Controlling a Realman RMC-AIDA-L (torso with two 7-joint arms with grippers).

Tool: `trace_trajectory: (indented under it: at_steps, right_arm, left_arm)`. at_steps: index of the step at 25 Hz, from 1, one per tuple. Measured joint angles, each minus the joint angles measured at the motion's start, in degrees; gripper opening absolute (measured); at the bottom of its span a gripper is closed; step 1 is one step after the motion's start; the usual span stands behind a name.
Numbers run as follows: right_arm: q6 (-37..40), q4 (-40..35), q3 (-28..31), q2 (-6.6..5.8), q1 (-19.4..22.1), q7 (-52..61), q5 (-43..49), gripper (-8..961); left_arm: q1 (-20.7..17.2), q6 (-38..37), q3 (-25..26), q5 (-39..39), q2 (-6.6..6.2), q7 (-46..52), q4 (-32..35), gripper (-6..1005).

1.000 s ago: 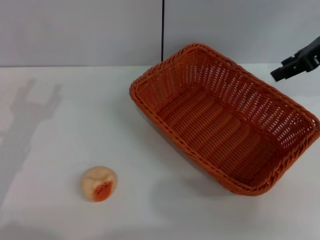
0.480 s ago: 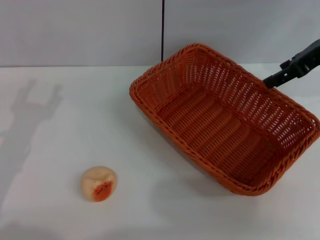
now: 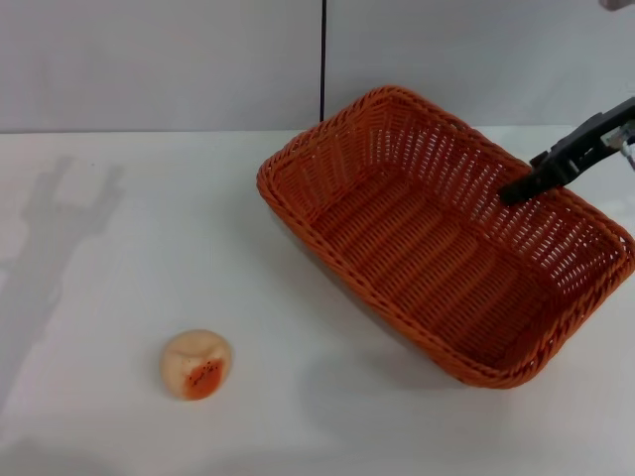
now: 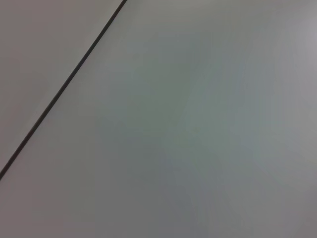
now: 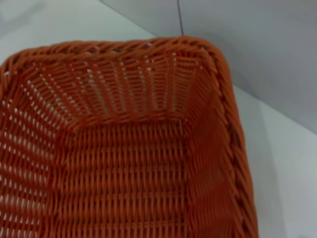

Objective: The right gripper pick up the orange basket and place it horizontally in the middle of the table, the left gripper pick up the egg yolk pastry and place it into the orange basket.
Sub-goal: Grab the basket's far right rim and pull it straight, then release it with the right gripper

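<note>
Right gripper (image 3: 516, 188) hovers over the orange basket's (image 3: 437, 248) far rim, finger state impossible to tell, and should straddle that braided edge squarely before clamping.

The orange basket (image 3: 444, 236) sits skewed across the right half of the table (image 3: 109, 258), its walls blocking any low pass there. The right gripper (image 3: 516, 188) reaches over its far rim. The left side lies open, apart from the small pastry (image 3: 196, 364) near the front edge.
</note>
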State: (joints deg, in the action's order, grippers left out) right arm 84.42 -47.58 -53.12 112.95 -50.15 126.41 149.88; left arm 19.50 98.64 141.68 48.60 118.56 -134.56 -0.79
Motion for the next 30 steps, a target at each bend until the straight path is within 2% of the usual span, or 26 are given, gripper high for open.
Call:
trace_trajectory:
  at_steps: [10, 15, 23, 30]
  right_arm:
    - [-0.1, 0.7, -2.3, 0.49, 0.2, -1.6, 0.4, 643]
    - [0.1, 0.7, -2.6, 0.51, 0.2, -1.7, 0.4, 405]
    - [0.6, 0.7, -2.3, 0.51, 0.4, -1.8, 0.3, 204]
    - [5.3, 0.0, 1.5, -0.56, 1.3, -3.8, -4.9, 190]
  left_arm:
    - [0.1, -0.7, -0.2, 0.0, 0.09, 0.7, 0.1, 832]
    - [-0.1, -0.7, -0.2, 0.0, 0.09, 0.8, 0.1, 832]
    - [-0.2, -0.6, -0.2, 0.0, 0.09, 1.4, 0.1, 832]
    - [-0.3, -0.6, -0.2, 0.0, 0.09, 1.9, 0.1, 832]
